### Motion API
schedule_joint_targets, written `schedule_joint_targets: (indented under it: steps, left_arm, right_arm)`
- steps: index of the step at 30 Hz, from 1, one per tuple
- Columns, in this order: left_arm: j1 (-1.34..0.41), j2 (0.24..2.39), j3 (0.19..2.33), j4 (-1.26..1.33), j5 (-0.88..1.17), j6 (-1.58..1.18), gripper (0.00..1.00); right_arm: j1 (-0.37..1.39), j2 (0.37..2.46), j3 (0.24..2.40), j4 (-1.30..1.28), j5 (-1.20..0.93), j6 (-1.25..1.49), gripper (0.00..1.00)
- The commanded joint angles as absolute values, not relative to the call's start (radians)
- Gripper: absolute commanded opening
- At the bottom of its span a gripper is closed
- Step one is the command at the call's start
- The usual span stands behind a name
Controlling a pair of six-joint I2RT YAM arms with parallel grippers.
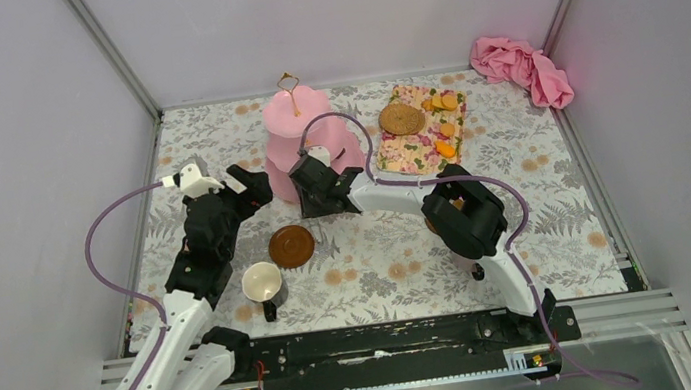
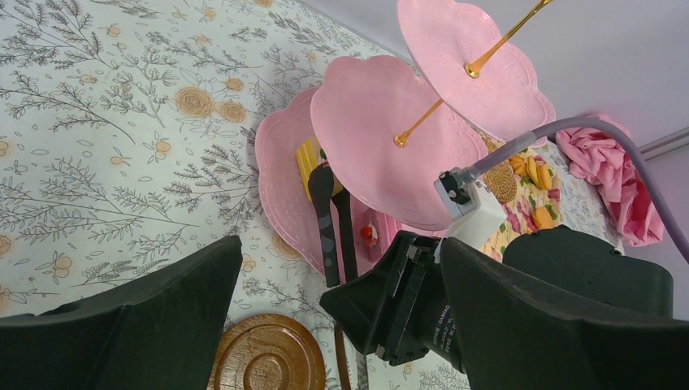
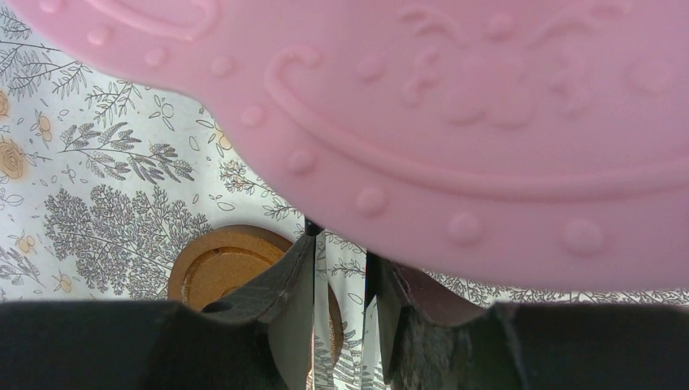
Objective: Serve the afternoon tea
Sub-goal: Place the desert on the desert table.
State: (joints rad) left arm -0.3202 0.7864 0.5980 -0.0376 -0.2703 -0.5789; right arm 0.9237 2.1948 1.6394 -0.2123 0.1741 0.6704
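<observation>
The pink three-tier cake stand (image 1: 297,126) stands at the back middle of the table. My right gripper (image 1: 317,187) is at its base, shut on slim black tongs (image 2: 327,219) that reach onto the bottom tier (image 2: 280,175), their tips beside a yellow biscuit (image 2: 307,158). In the right wrist view a pink tier (image 3: 455,106) fills the top, just above the right gripper (image 3: 341,268). My left gripper (image 1: 253,189) hangs open just left of the stand, holding nothing. One brown saucer (image 1: 291,247) lies in front of the stand. Several orange biscuits (image 1: 442,102) lie on a flowered mat (image 1: 406,152).
A tan woven coaster (image 1: 401,119) lies on the mat's left part. A mug (image 1: 261,283) with a pale inside and dark handle stands near the left arm. A pink cloth (image 1: 521,66) is bunched at the back right corner. Walls close in the table.
</observation>
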Motion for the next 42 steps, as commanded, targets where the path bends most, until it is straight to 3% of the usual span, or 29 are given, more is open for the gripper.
schedule_joint_targets:
  steps: [1, 8, 42]
  left_arm:
    - [-0.325, 0.783, 0.606, 0.023, -0.265, -0.58, 1.0]
    - [-0.324, 0.783, 0.605, 0.022, -0.266, -0.58, 1.0]
    - [-0.324, 0.8, 0.603, 0.021, -0.301, -0.56, 1.0]
  right_arm:
    - [0.914, 2.208, 1.687, -0.206, 0.179, 0.662, 0.37]
    - [0.914, 2.21, 1.692, -0.211, 0.173, 0.657, 0.41]
    - [0.93, 2.051, 1.489, -0.121, 0.168, 0.589, 0.41]
